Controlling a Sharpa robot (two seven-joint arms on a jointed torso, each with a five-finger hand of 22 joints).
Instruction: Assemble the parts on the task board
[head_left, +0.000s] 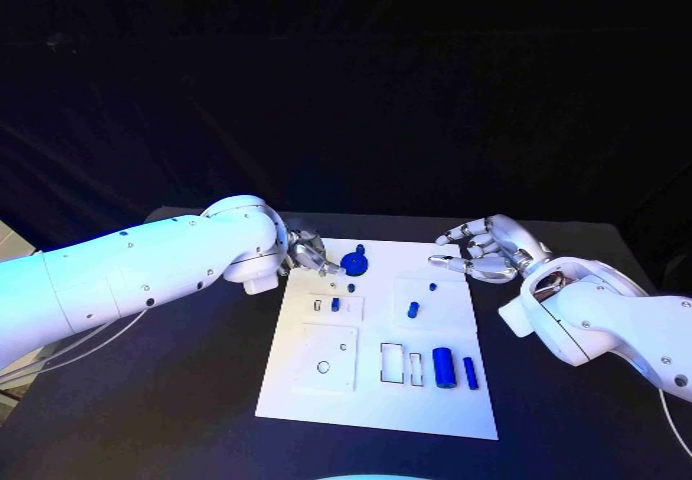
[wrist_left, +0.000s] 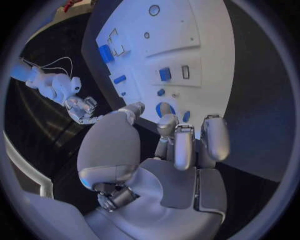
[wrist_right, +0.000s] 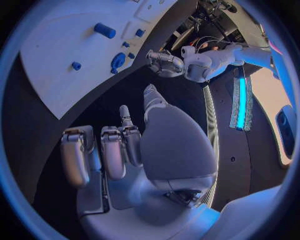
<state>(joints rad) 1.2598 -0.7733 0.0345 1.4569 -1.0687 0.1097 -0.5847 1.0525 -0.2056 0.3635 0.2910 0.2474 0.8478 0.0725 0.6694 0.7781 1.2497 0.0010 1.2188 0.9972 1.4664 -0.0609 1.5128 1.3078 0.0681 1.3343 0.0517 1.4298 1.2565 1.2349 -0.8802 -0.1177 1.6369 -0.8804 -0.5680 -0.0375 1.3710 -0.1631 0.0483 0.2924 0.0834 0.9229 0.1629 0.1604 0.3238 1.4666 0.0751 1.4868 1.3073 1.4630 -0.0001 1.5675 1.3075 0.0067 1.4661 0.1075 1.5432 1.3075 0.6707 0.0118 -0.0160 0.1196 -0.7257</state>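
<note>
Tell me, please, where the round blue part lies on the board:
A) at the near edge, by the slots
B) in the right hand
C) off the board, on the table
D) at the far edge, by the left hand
D: the round blue part sits near the board's far edge, just beside the left hand, while the right hand is open and holds nothing.

Head cam looks down on task board (head_left: 378, 400); both wrist cams, behind own fingers, share it obliquely.
</note>
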